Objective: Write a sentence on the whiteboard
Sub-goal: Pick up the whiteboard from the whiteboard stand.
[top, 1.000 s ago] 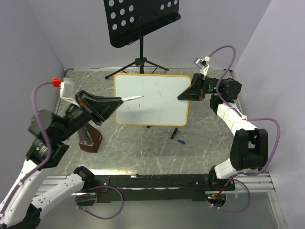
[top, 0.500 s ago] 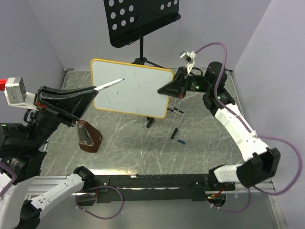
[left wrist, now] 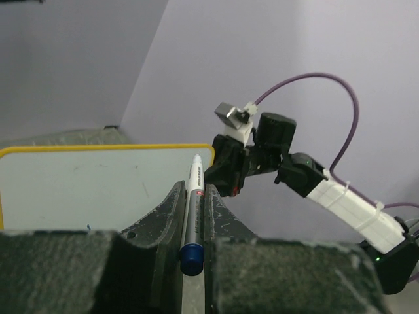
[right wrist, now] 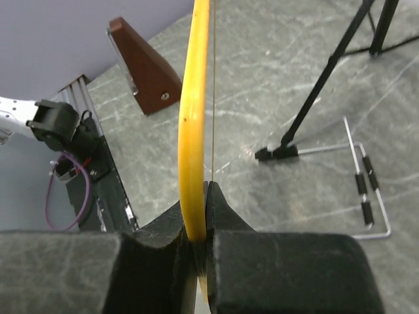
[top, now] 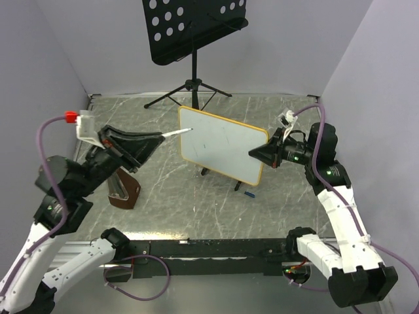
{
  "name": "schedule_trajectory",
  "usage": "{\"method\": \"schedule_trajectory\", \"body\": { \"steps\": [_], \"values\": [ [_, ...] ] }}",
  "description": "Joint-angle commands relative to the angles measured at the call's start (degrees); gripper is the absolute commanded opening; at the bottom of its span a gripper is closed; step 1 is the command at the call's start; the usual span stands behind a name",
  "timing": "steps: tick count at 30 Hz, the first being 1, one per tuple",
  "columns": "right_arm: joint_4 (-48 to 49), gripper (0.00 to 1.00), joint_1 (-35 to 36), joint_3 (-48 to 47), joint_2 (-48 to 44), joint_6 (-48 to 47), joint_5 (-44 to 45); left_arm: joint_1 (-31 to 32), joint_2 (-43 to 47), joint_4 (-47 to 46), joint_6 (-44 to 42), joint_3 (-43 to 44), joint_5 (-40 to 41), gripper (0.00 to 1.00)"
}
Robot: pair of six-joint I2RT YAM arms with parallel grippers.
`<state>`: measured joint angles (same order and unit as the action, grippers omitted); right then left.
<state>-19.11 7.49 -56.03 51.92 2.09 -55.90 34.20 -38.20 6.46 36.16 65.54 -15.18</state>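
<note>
The whiteboard (top: pixel 222 145), white with a yellowish frame, hangs tilted above the table. My right gripper (top: pixel 257 156) is shut on its right edge. In the right wrist view the frame (right wrist: pixel 195 111) runs edge-on between the jaws of the right gripper (right wrist: pixel 199 191). My left gripper (top: pixel 156 139) is shut on a white marker (top: pixel 178 133) with a blue end. The marker's tip points at the board's upper left part; I cannot tell if it touches. The left wrist view shows the marker (left wrist: pixel 192 209) in front of the board (left wrist: pixel 85 190). No sentence shows, only a few faint small marks.
A black perforated music stand (top: pixel 194 26) stands at the back, its tripod legs (right wrist: pixel 327 72) on the marble-patterned table. A brown wedge-shaped object (top: pixel 123 188) stands by the left arm. A small blue cap (top: pixel 249 193) and a wire support (right wrist: pixel 366 190) lie under the board.
The right arm swung the board up and left, then back right and lower, now tilted. The left arm lifted away and returned, still holding the marker near the board's left edge.
</note>
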Motion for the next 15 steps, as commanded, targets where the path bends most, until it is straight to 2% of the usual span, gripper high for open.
{"method": "schedule_trajectory", "body": {
  "steps": [1, 4, 10, 15],
  "values": [
    [3.8, 0.00, -1.4, 1.1, -3.1, -0.3, -5.5, -0.3, 0.3, -5.7, -1.9, -3.9, -2.9, 0.01],
    [3.5, 0.00, -3.1, 1.7, -3.1, -1.4, -6.6, -0.3, 0.5, -6.0, -2.2, -8.0, -3.1, 0.01],
    [12.8, 0.00, -7.2, 6.0, -0.2, 1.7, -14.0, -0.3, 2.3, -13.3, -3.0, -17.8, 0.6, 0.01],
    [13.9, 0.00, -9.1, 6.3, 2.2, 1.2, -15.2, -0.3, 1.6, -18.5, -4.3, -22.9, 0.3, 0.01]
  ]
}}
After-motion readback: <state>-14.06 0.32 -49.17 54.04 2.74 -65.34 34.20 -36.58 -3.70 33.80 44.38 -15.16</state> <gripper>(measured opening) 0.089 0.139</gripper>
